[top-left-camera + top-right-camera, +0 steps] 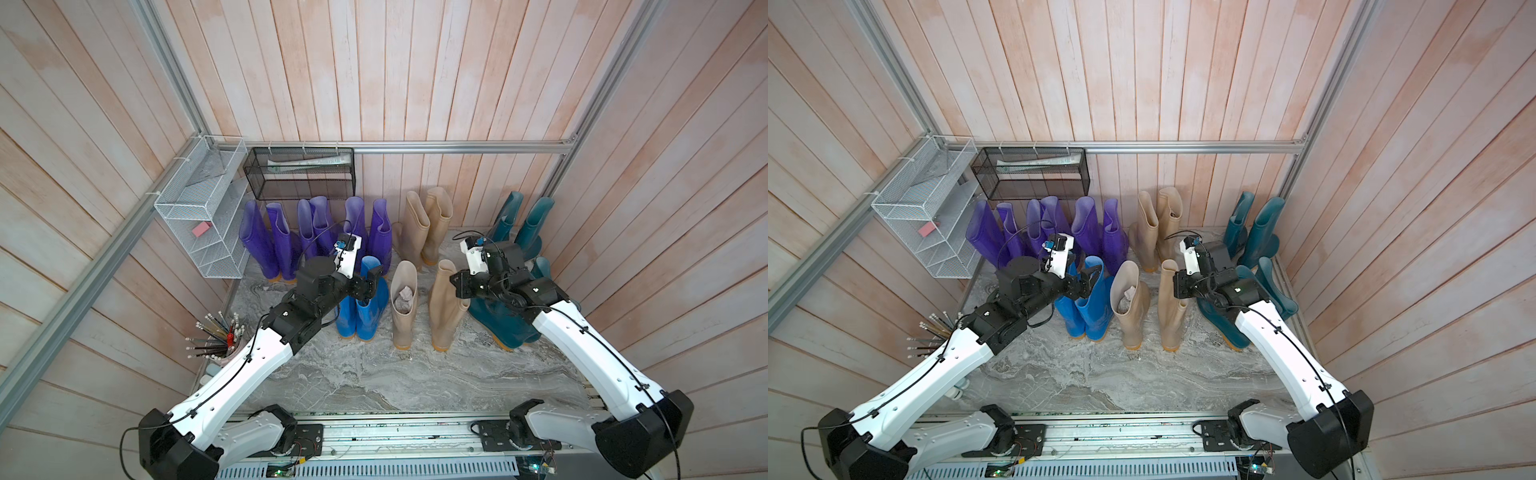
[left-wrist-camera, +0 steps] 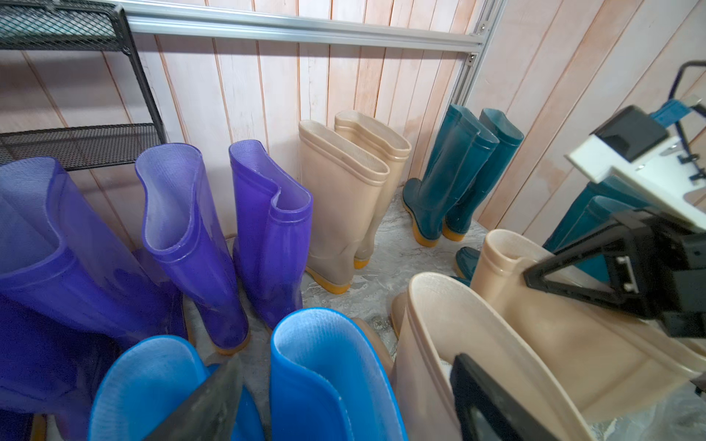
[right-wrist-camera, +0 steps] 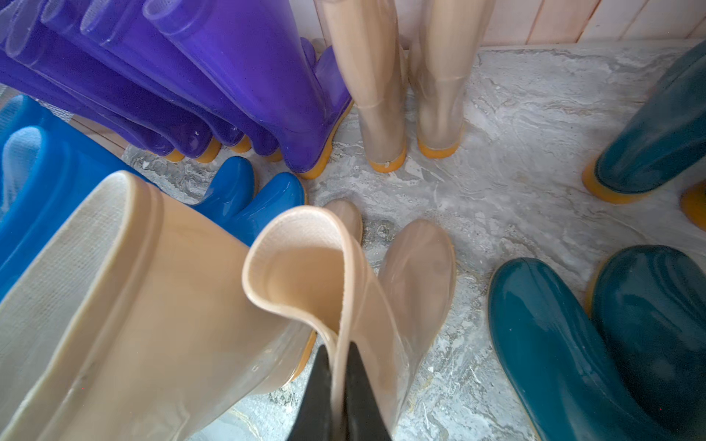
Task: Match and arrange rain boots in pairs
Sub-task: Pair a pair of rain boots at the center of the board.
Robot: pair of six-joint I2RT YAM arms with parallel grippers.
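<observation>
While the right gripper (image 3: pixel 338 366) pinches the folded cuff of a beige boot (image 3: pixel 305 275) (black fingers (image 3: pixel 311 401) pressed on either side of the rubber), that boot stands mid-floor just beside a second beige boot (image 1: pixel 404 311) with crumpled stuffing inside. The left gripper (image 1: pixel 368 282) hangs with its jaws wide apart over the blue pair (image 1: pixel 361 316). Purple boots (image 1: pixel 316 232) line the back wall, then a beige pair (image 1: pixel 428 224); teal boots (image 1: pixel 521 224) fill the right corner.
</observation>
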